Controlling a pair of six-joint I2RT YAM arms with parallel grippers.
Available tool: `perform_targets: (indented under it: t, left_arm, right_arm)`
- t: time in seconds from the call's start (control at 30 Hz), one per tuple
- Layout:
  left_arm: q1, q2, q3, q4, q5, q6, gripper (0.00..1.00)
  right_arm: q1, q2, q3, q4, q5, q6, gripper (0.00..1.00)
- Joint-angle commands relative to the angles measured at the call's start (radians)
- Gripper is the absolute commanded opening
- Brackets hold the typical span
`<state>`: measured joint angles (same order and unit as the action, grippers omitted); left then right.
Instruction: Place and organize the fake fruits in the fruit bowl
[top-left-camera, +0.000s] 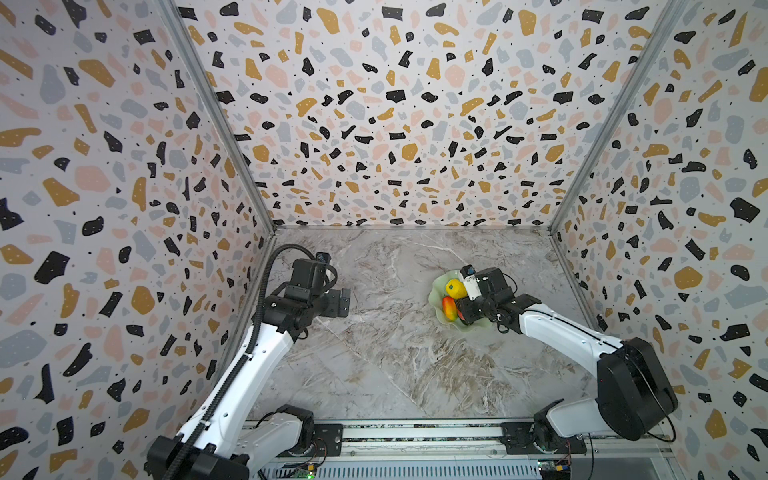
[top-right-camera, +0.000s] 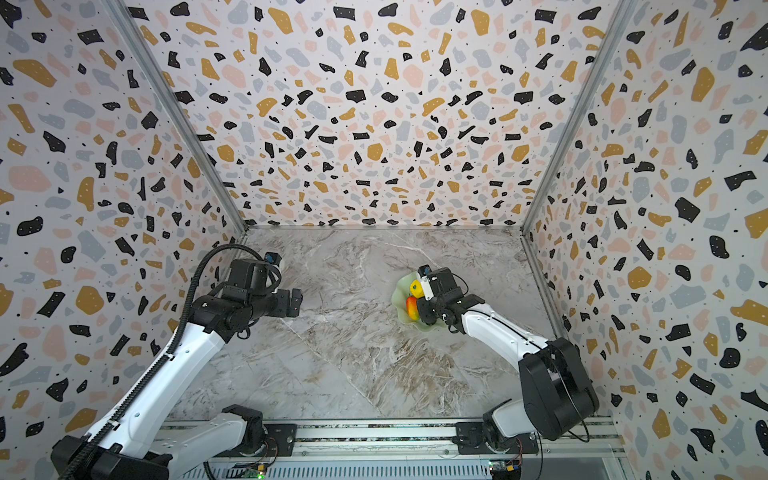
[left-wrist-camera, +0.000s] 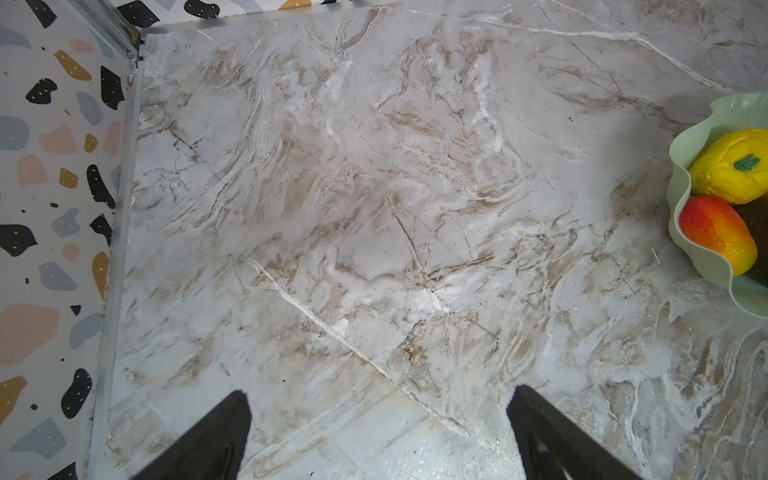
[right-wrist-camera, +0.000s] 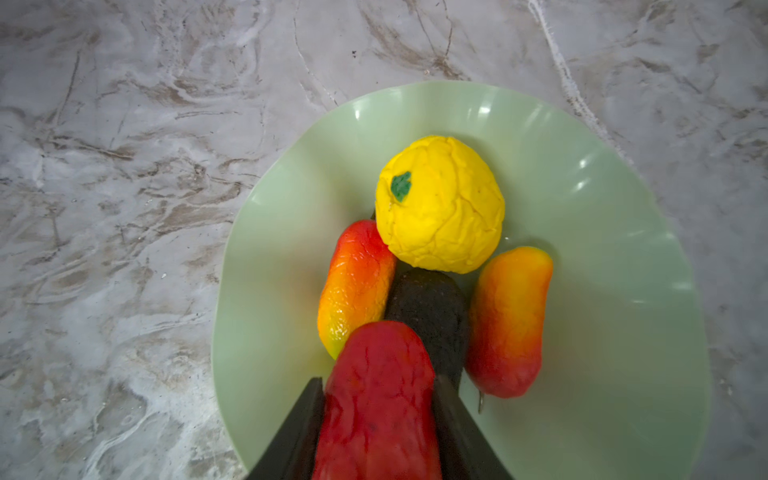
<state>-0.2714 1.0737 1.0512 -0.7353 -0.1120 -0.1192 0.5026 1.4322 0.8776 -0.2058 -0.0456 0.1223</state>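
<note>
Terrazzo-patterned walls (top-left-camera: 395, 104) box in a grey marble surface (top-left-camera: 395, 357). Toward its right side sits the pale green fruit bowl (right-wrist-camera: 602, 257), with a wavy rim. Bunched together inside it lie a round yellow fruit (right-wrist-camera: 440, 203), a dark oval fruit (right-wrist-camera: 428, 307) touching it, a red-yellow fruit (right-wrist-camera: 357, 286) along one side of the oval, and a second red-yellow fruit (right-wrist-camera: 509, 320) along the other. The right pincer (right-wrist-camera: 379, 380) is over the bowl, clamped on the red strawberry-like fruit (right-wrist-camera: 378, 415), which sits above one end of the dark oval. The left pincer (left-wrist-camera: 379, 392) hangs spread wide over bare surface, well apart from the bowl.
</note>
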Motion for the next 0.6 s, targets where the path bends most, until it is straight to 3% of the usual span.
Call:
perform_targets:
  t: [0.0, 0.07, 0.4, 0.57]
  left_arm:
    - [-0.006, -0.011, -0.016, 0.016, 0.014, 0.001, 1.0]
    - [-0.005, -0.008, -0.017, 0.019, 0.014, 0.001, 1.0]
    - [-0.006, 0.003, -0.01, 0.028, 0.016, 0.005, 1.0]
    - [-0.006, 0.005, 0.001, 0.095, 0.048, -0.02, 1.0]
  right_arm:
    - [0.018, 0.012, -0.004, 0.034, -0.029, 0.013, 0.1]
    - [0.029, 0.022, -0.006, 0.041, -0.031, 0.013, 0.15]
    - [0.021, -0.079, 0.005, -0.001, 0.049, -0.012, 0.82]
    - [-0.012, -0.198, 0.021, -0.038, 0.125, -0.016, 0.98]
